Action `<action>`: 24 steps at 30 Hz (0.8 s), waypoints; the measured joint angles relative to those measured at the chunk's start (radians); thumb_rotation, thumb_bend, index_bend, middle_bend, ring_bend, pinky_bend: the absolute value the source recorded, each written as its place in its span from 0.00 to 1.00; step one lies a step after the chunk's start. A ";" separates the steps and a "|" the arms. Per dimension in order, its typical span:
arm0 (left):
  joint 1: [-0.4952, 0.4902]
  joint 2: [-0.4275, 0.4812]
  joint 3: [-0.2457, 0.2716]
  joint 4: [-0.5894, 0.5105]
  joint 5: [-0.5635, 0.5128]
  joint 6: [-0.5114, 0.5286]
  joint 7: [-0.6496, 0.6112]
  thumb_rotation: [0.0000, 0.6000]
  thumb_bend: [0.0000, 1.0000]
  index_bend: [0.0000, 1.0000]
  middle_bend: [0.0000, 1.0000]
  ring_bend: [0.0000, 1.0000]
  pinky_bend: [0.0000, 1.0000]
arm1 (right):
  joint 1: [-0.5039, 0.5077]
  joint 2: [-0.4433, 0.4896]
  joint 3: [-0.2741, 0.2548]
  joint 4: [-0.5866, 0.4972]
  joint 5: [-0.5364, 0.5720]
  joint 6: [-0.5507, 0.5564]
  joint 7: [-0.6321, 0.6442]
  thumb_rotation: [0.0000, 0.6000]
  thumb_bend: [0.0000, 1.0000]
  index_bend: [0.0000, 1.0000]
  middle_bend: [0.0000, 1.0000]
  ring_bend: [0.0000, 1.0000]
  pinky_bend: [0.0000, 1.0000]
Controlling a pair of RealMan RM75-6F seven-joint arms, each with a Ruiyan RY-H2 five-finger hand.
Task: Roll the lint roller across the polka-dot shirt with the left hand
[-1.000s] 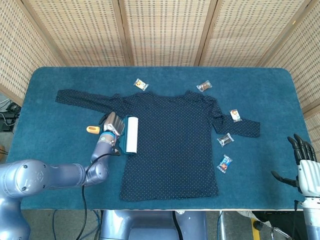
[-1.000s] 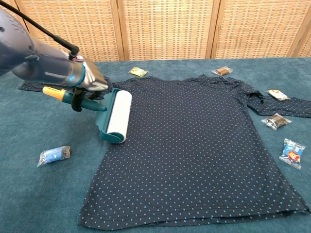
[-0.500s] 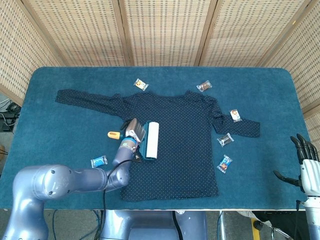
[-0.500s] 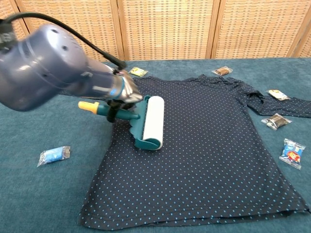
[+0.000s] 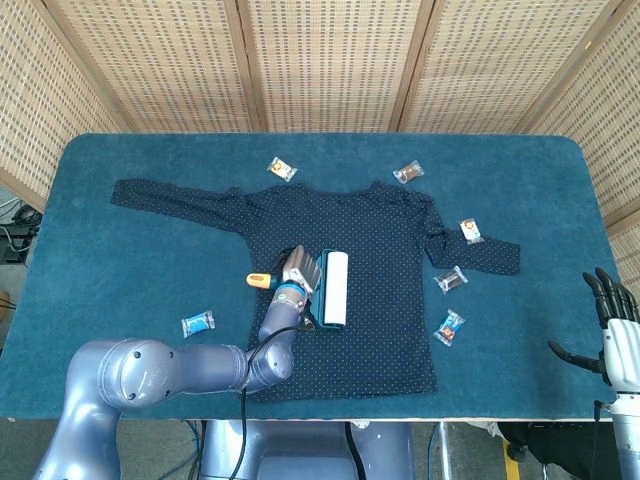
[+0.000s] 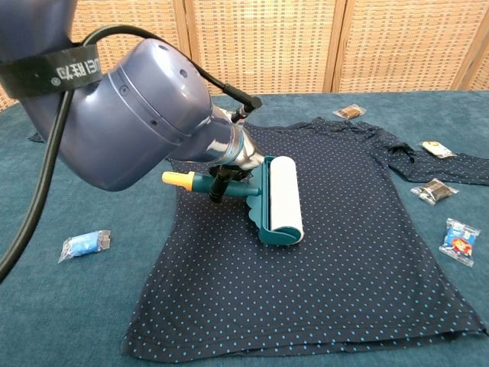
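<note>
The dark polka-dot shirt [image 5: 380,262] [image 6: 344,229] lies flat on the blue table. On its middle rests the lint roller [image 5: 334,289] [image 6: 282,199], a white drum in a teal frame with a yellow-tipped handle [image 6: 177,178] pointing left. My left hand [image 5: 296,271] [image 6: 237,153] grips the teal handle just behind the drum; the hand's fingers show in the chest view. My right hand [image 5: 612,325] hangs off the table's right edge, fingers spread, holding nothing.
Small wrapped snacks lie around the shirt: one at the left [image 5: 198,323] [image 6: 85,243], two near the collar [image 5: 282,169] [image 5: 407,172], several by the right sleeve [image 5: 451,279] [image 6: 458,240]. Wicker screens stand behind the table.
My left hand has rolled the lint roller rightward, from the shirt's left edge to its middle. The right hand has barely moved.
</note>
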 measured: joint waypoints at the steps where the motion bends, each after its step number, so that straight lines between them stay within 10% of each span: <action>1: 0.003 0.008 0.000 -0.010 0.000 0.005 0.000 1.00 0.75 0.93 0.86 0.78 0.68 | -0.001 0.000 0.000 -0.001 -0.001 0.002 -0.001 1.00 0.08 0.00 0.00 0.00 0.00; 13: 0.101 0.138 0.045 -0.162 0.063 0.051 -0.077 1.00 0.74 0.92 0.86 0.78 0.67 | -0.003 0.001 -0.004 -0.013 -0.013 0.015 -0.024 1.00 0.08 0.00 0.00 0.00 0.00; 24: 0.271 0.296 0.073 -0.328 0.388 0.082 -0.365 1.00 0.73 0.88 0.81 0.75 0.64 | -0.009 -0.001 -0.009 -0.036 -0.037 0.050 -0.084 1.00 0.08 0.00 0.00 0.00 0.00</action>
